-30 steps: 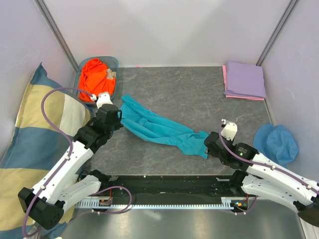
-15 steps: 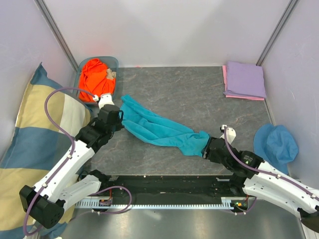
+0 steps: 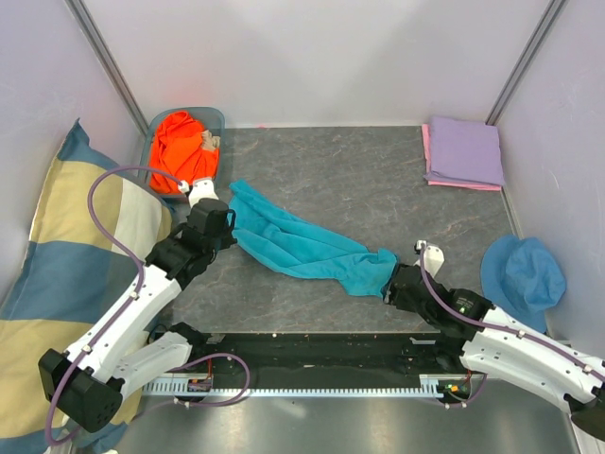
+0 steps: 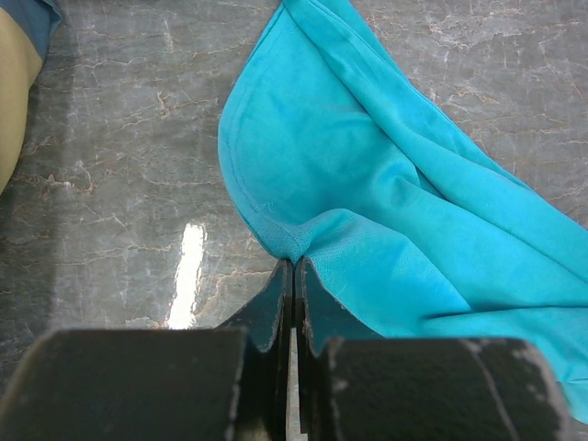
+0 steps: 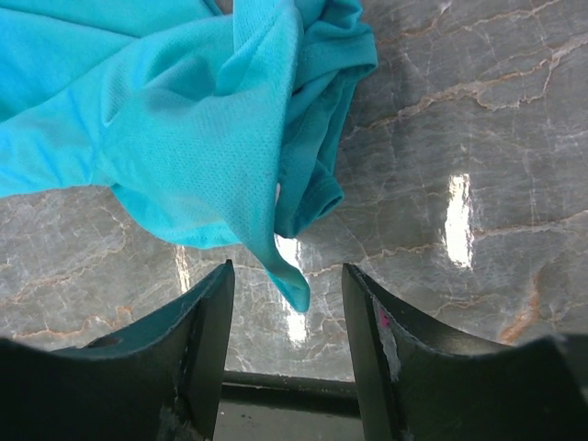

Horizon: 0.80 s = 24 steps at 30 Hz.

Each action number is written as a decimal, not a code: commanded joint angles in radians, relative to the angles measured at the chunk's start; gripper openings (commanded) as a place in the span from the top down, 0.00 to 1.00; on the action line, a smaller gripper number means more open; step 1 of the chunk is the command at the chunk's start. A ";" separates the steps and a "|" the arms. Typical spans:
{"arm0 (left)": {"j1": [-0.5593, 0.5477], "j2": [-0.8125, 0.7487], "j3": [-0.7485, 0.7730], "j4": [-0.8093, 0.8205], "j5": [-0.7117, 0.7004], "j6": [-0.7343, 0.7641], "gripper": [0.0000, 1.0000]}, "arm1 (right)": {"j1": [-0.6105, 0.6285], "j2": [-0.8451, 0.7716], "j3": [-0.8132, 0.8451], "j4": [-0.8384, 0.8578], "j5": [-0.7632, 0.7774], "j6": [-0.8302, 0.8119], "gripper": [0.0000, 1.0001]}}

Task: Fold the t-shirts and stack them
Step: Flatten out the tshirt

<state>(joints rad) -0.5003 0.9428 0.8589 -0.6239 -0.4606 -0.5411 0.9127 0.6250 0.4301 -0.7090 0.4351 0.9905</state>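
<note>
Shirts 4: teal (image 3: 293, 244), orange (image 3: 180, 147), lavender (image 3: 465, 149), pink (image 3: 426, 156) | left fingers (image 4: 271, 303) clamp teal | right fingers (image 5: 207, 317) apart

The left gripper (image 4: 294, 273) stands at the bottom of the view, and its two black fingers (image 4: 268, 308) are pressed together on a hemmed edge of the teal t-shirt (image 4: 386, 184). From this pinched place the shirt spreads up and to the right in soft folds over the grey marbled table (image 4: 119, 138). A bright light spot (image 4: 188, 262) lies on the table just left of the fingers. A yellow and blue pillow (image 4: 14, 83) shows at the left edge.
</note>
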 commanded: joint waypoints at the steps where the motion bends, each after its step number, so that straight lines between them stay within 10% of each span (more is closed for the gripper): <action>1: 0.005 0.002 -0.011 0.041 0.002 0.030 0.98 | 0.006 0.025 -0.010 0.068 0.033 -0.018 0.43; 10: 0.005 0.002 -0.017 0.043 -0.004 0.033 0.98 | 0.005 0.076 -0.025 0.120 0.024 -0.026 0.56; 15: 0.005 0.004 -0.020 0.043 -0.004 0.033 0.98 | 0.006 0.065 -0.031 0.123 0.014 -0.023 1.00; 24: 0.009 0.008 0.121 0.023 0.036 0.098 0.98 | 0.005 0.021 0.287 -0.023 0.201 -0.107 1.00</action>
<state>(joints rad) -0.4992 0.9463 0.8577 -0.6262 -0.4564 -0.5194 0.9127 0.6598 0.4877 -0.6945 0.4950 0.9592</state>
